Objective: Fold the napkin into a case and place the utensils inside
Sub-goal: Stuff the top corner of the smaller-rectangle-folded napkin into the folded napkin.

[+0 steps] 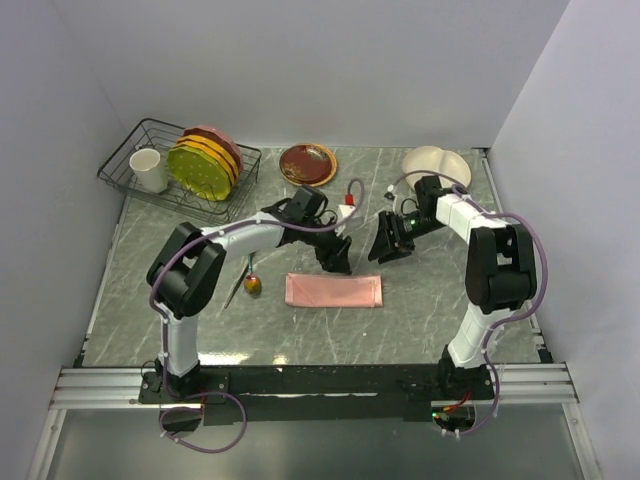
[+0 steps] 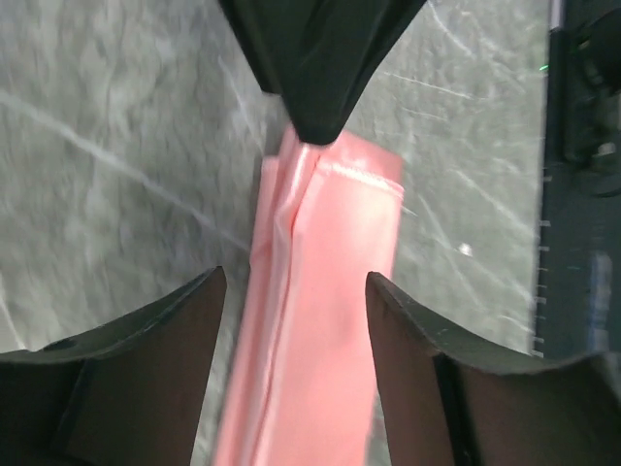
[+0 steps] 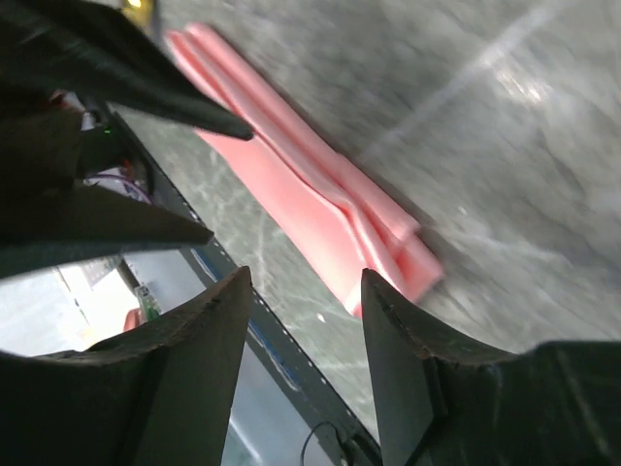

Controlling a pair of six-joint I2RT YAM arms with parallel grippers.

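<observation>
Far-left wire rack (image 1: 120,172) holds white mug (image 1: 149,170), upright plates (image 1: 205,162). Folded case (image 1: 333,290) flat mid-table, narrow pink rectangle, layered folds; utensils (image 1: 246,280) left of it. Both left gripper (image 1: 337,260) and right gripper (image 1: 387,247) spread above it, empty

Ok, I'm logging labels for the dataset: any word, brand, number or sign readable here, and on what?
None can be read.
The folded pink napkin, the stacked plates and the white cup bear no lettering.
Pale tick marks on the dark bar in the left wrist view show no legible figures.
</observation>
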